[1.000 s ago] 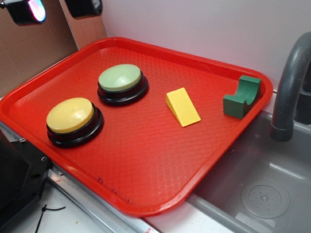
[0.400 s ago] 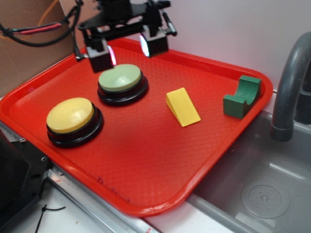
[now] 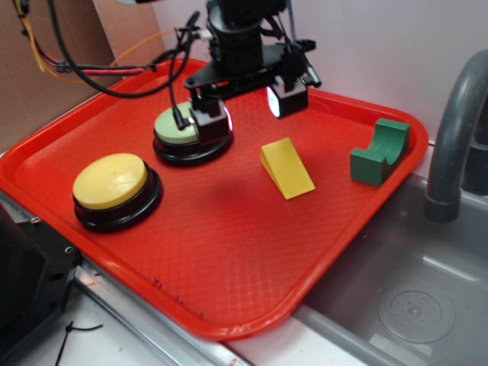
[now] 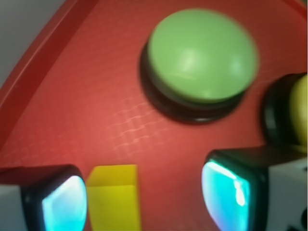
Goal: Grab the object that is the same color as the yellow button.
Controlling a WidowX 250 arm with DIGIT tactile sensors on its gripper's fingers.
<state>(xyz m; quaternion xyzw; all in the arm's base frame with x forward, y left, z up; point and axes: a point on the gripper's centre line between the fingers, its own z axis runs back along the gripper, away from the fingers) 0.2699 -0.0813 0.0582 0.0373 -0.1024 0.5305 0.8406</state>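
The tool [image 3: 245, 110] hung over the far part of a red tray [image 3: 229, 274], its two fingers spread wide and holding nothing — one finger [image 3: 207, 122] in front of the pale green button [image 3: 177, 131], the other [image 3: 284, 97] above the tray's far side. The yellow wedge [image 3: 286, 168] lay flat on the tray just near and right of the tool, clear of both fingers. In the wrist view the wedge [image 4: 114, 197] sat at the bottom edge of the frame, beside the left finger pad [image 4: 62, 204], with the pale green button [image 4: 202, 55] farther off. The yellow button [image 3: 112, 181] stood at the tray's near left, well apart from the wedge. A green notched block [image 3: 380, 152] rested at the tray's far right corner — close to a grey faucet [image 3: 456, 137] rising over a grey sink [image 3: 412, 305].
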